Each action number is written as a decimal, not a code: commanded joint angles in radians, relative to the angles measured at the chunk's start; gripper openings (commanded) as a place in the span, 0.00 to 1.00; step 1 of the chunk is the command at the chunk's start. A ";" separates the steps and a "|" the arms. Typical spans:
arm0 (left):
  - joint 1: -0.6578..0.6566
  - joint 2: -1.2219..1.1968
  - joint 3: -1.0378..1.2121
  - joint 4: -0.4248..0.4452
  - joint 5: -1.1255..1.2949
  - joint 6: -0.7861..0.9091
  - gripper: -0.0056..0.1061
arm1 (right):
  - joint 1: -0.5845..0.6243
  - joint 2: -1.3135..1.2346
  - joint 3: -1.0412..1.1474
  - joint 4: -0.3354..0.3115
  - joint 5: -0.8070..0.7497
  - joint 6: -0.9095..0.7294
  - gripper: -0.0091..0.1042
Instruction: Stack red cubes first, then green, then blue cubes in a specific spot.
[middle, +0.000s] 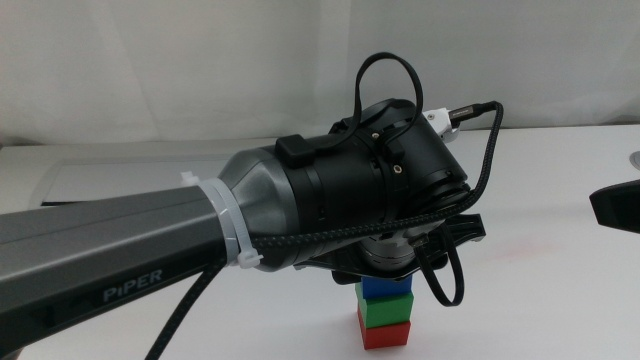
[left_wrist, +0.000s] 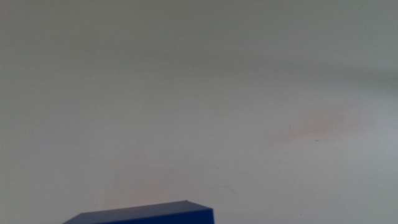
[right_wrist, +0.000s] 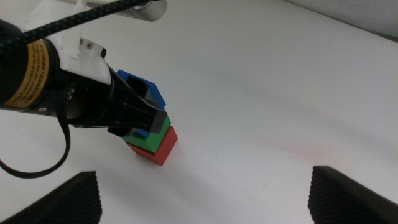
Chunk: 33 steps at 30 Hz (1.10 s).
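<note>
The red cube (middle: 385, 336) sits on the white table with the green cube (middle: 388, 312) on it and the blue cube (middle: 384, 290) on top. My left gripper (right_wrist: 138, 111) reaches down over this stack, shut on the blue cube (right_wrist: 140, 81); one dark finger (right_wrist: 134, 115) lies against its side. Below it show the green cube (right_wrist: 159, 134) and the red cube (right_wrist: 163, 150). The left wrist view holds only the blue cube's top (left_wrist: 143, 215). My right gripper (right_wrist: 217, 196) hangs open well short of the stack, also seen as the right gripper (middle: 615, 206) at the picture's edge.
The left arm (middle: 150, 235) crosses the middle view and hides most of the table behind it. A grey-rimmed panel (middle: 100, 170) lies at the back left. A faint pink smudge (left_wrist: 317, 124) marks the white tabletop (right_wrist: 280, 74) near the stack.
</note>
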 joint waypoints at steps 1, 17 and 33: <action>0.004 0.009 -0.003 -0.008 -0.023 -0.044 0.55 | 0.000 -0.003 0.004 0.006 0.000 -0.008 0.86; 0.004 -0.116 -0.006 0.073 -0.187 0.064 0.88 | 0.000 -0.003 0.004 -0.005 -0.004 -0.008 0.86; 0.594 -0.391 -0.006 -0.124 -0.205 0.774 0.88 | 0.000 -0.003 0.004 0.031 -0.091 -0.004 0.86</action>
